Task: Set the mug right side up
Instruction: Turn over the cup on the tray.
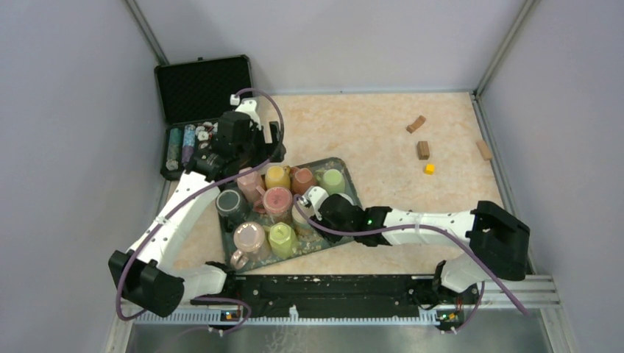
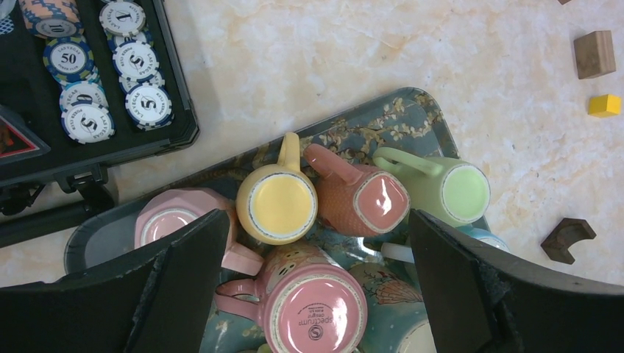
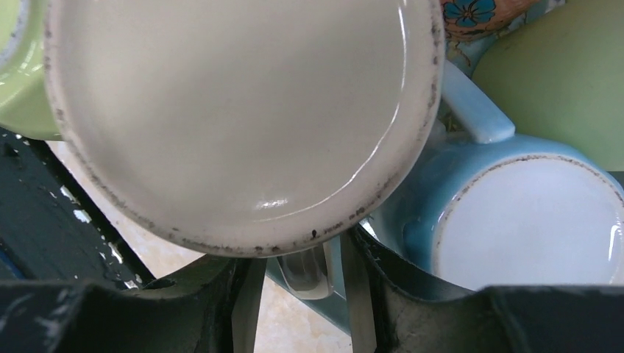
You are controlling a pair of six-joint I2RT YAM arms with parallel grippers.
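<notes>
Right wrist view: cream mug [image 3: 235, 118] sits base-up at 4 o'clock on the tray [image 2: 390, 121]; the turn is not yet made. Right gripper [image 3: 300, 294] straddles its handle [image 3: 303, 268]; whether it pinches, we cannot tell. Left gripper [image 2: 320, 279] hangs spread wide and empty over the tray's 11 o'clock. We read "spectrum" under a pink mug [image 2: 316, 316] and "50" on a chip [image 2: 66, 59].

An open black hard case [image 1: 202, 87] is set at the far-left corner of the beige marbled tabletop [image 1: 368, 132], poker chips [image 2: 136, 59] stacked inside. Brown wooden blocks [image 1: 423, 149] and a small yellow cube [image 1: 429, 168] are scattered far right.
</notes>
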